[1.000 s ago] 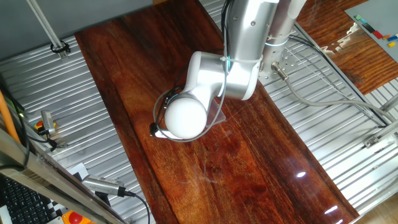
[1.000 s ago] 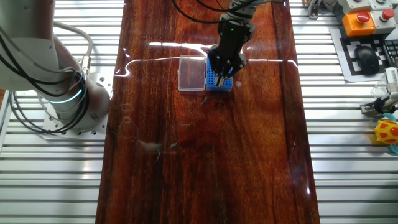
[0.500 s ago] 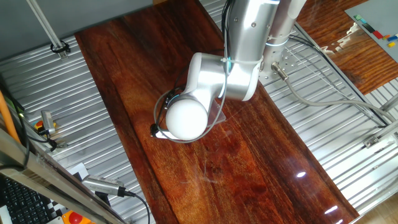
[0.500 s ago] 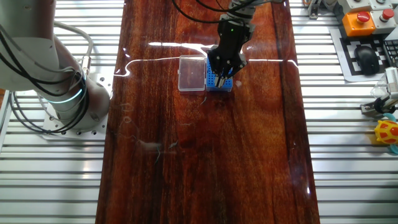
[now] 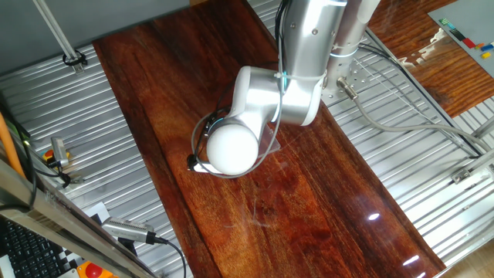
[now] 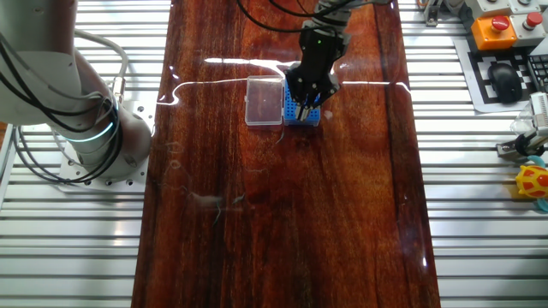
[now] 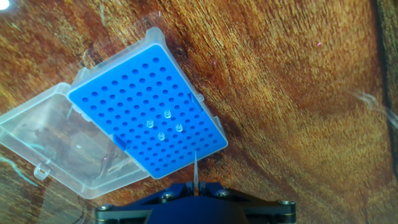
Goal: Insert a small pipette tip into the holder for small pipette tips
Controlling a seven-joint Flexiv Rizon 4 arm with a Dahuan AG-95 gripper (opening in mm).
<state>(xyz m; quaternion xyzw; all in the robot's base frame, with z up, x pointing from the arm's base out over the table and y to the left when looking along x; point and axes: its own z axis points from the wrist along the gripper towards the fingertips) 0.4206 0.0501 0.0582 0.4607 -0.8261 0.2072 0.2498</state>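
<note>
Four clear tips (image 7: 164,124) sit seated in the small bright-blue rectangular rack (image 7: 147,109), clustered near the middle of its hole grid. Rack lies on the dark reddish wooden desk (image 7: 292,93); in the hand view its long axis runs diagonally, upper left to lower right. Clear plastic lid (image 7: 59,146) is hinged along one long side, flipped open flat on the desk beside the rack, touching it along that edge.

Black two-finger claw (image 7: 196,188) shows at the bottom of the hand view, fingers close together, pinching a thin pale translucent pipette tip (image 7: 196,169). Tip's long axis lines up with the fingers, narrow end pointing away from the claw toward the rack's near short edge, about midway along it. Whether the point touches the blue surface or sits in a hole, cannot tell.

From the other fixed view, the black claw (image 6: 312,96) hangs straight over the blue rack (image 6: 300,109), covering part of it, with the clear lid (image 6: 264,101) just beside it on the side away from the claw. Held tip is too small to see there.

From one fixed view, the white robot arm (image 5: 262,108) blocks the rack and claw entirely; only a corner of clear plastic peeks out below its joint.
</note>
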